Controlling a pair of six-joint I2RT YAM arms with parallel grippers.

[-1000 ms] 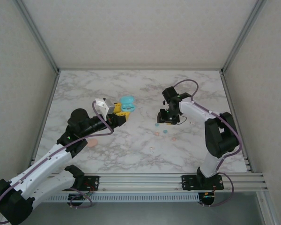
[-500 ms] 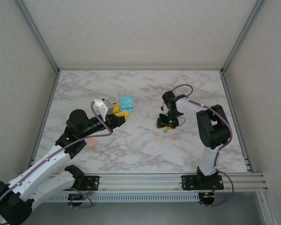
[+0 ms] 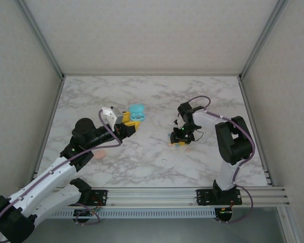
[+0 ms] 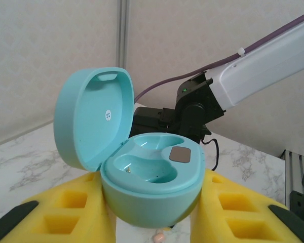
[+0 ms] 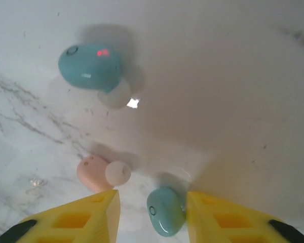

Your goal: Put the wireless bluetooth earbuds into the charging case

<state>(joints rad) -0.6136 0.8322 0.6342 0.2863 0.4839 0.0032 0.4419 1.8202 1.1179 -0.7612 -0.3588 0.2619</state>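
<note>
Down at the right side of the worktop (image 3: 142,167), the right fingers (image 5: 76,220) are low over the loose buds, and they are apart, straddling one teal earbud (image 5: 165,211). It sits off-centre between the two yellow pads, just beside the right pad, with a sliver of marble showing on the left, so nothing is pinched yet. Its long axis runs roughly along the fingers and across the closing line, which looks like a good narrow squeeze. Just beyond the left pad lies a pink earbud (image 5: 93,173), close enough that it could get nudged. A second teal earbud (image 5: 88,68) with its red light on rests farther out. Over on the left, the left fingers (image 4: 66,215) are clamped on the teal charging case (image 4: 152,187), holding it up with the lid (image 4: 91,116) swung open and both sockets empty, facing up. The right arm is plainly the nearer one to the buds. The case waits well apart, to the left and a touch farther back, so the bud has to travel leftward once it is gripped.
</note>
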